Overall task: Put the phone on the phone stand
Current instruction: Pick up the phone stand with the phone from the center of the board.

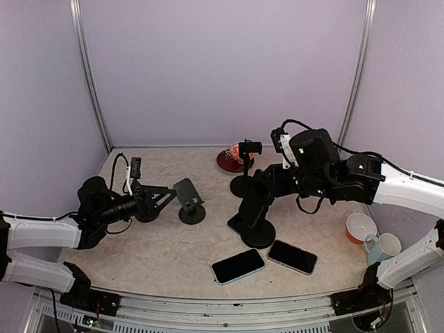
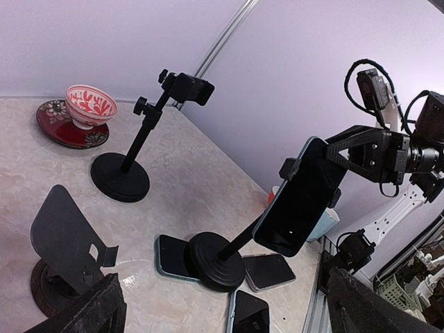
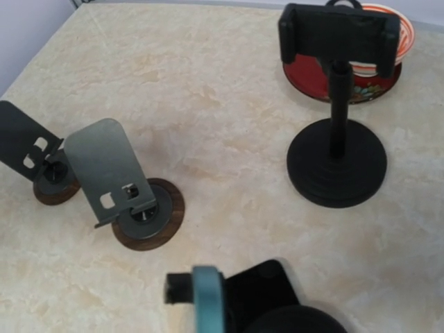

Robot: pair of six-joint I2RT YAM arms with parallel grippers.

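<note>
A dark phone with a light blue rim (image 1: 254, 198) sits tilted in the clamp of a black pole stand, whose round base (image 1: 258, 237) rests on the table. The phone also shows in the left wrist view (image 2: 300, 198) and edge-on in the right wrist view (image 3: 208, 302). My right gripper (image 1: 272, 182) is right at the phone's upper end (image 2: 347, 149). Its fingers do not show in its own wrist view, so I cannot tell how its jaws stand. My left gripper (image 1: 161, 196) is open and empty, left of a grey plate stand (image 1: 189, 201).
Two phones (image 1: 238, 266) (image 1: 293, 257) lie flat near the front. Another phone (image 2: 173, 257) lies partly under the stand's base. An empty clamp stand (image 1: 244, 166) stands behind. A red bowl on a plate (image 1: 232, 156) is at the back. Two cups (image 1: 361, 227) (image 1: 385, 246) are at the right.
</note>
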